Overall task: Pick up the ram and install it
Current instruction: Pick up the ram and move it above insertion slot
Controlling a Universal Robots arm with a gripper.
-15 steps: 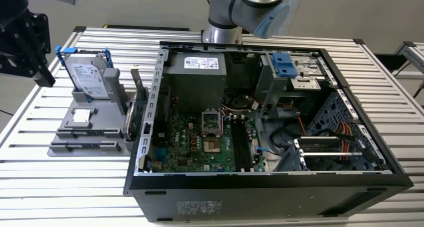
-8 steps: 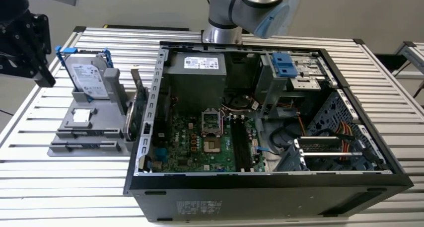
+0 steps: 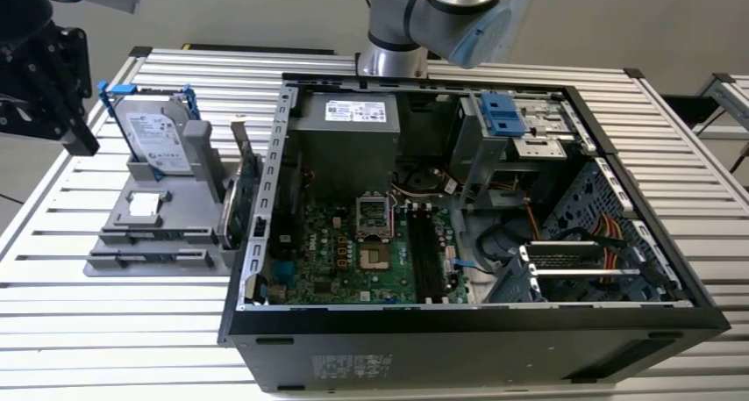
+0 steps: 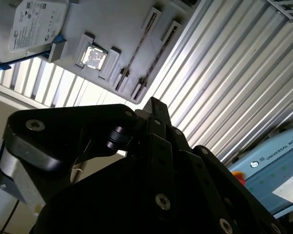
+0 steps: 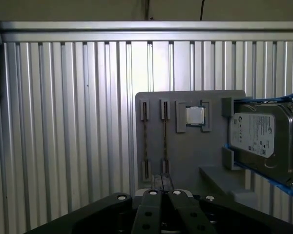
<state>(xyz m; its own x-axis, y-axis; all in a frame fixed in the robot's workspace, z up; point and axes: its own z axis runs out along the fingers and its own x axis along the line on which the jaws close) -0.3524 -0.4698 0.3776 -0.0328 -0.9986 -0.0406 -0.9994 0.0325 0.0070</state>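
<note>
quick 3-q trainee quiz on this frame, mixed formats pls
1. True or false: the gripper is inside the computer case.
2. On the grey holder, what sits between the ram sticks and the hard drive? A) processor chip B) fan C) screwdriver
3. Fill in: ___ ram sticks stand on edge in the holder's slots.
Key: 1 false, it is outside the case, near the holder; 2 A; 3 two.

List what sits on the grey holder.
Two ram sticks on edge, a square chip and a hard drive; the gripper covers part of the holder.
</note>
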